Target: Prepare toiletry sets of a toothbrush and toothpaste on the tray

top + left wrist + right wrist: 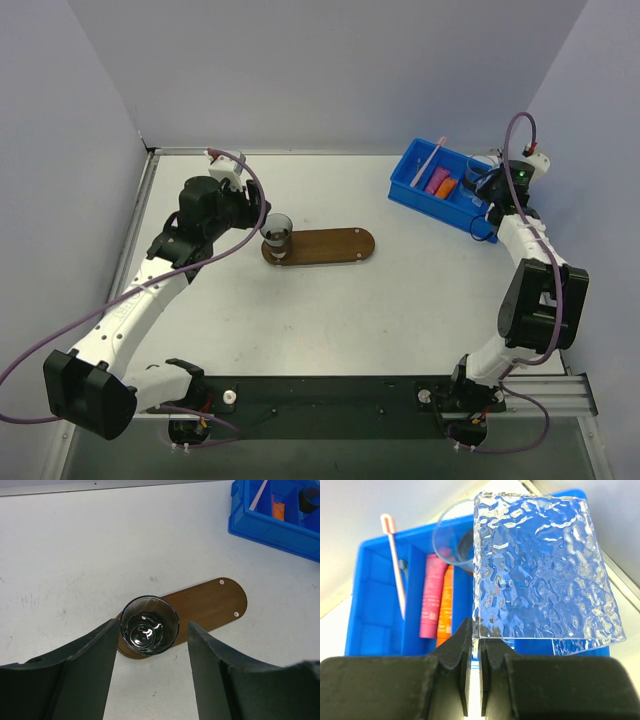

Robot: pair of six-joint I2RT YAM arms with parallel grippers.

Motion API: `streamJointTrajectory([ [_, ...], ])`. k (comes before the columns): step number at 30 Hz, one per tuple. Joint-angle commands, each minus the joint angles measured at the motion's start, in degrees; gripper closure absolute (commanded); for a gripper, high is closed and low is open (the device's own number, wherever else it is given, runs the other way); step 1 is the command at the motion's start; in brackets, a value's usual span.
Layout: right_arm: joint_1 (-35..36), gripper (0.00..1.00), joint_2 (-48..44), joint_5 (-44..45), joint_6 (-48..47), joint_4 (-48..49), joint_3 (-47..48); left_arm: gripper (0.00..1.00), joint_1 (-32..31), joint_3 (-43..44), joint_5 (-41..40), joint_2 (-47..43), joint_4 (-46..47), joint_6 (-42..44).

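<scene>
**Sets not yet laid out**

Far right, blue plastic bin (428, 192) holds thin pale-pink toothbrush (396, 570) in left section, magenta tube (431, 597) & orange tube (446, 605) in next. R hand (475, 645) clenched on clear rippled cup (540, 570) rim. L hand (152, 630) spread, flanking dark glass (277, 233) on brown wooden tray (330, 246), mid-bench (400, 300).

Robotics lab: walled test table (330, 320)

We see the tray (335, 245) bare from its middle to its right end, with open table (400, 280) between it and the blue bin (425, 203); a glass (277, 234) occupies its left end. Held above the bin, a clear textured cup (540, 565) blocks the view of its right side, and dividers (414, 605) hem the toothpaste tubes (432, 597).
</scene>
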Motion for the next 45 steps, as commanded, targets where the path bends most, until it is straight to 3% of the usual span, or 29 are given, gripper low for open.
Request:
streamJointTrajectory([
  [1,-0.12,1.0,-4.56,-3.38,-1.85,3.24,4.36,0.34,-0.37,1.13,0.02,-2.33,1.13,0.81],
  [8,0.93,1.0,-12.47,-9.18,-1.5,5.08,0.76,0.34,-0.9,0.86,1.95,-3.47,2.09,1.69],
  [15,4.09,1.0,-21.17,-27.9,-1.15,0.26,0.84,0.34,-3.0,0.51,7.13,-4.18,3.94,3.01],
  [27,19.64,1.0,-29.7,-52.58,-5.54,-16.26,-1.79,0.3,-5.64,2.27,30.06,-0.93,7.45,0.56],
  [33,25.71,1.0,-30.49,-56.47,-9.41,-25.41,-1.09,0.28,-5.73,1.92,46.14,2.5,15.71,-6.9],
  [45,32.75,1.0,-31.99,-62.1,-9.32,-27.79,0.23,0.28,-7.22,1.39,46.6,5.49,18.35,-11.48],
])
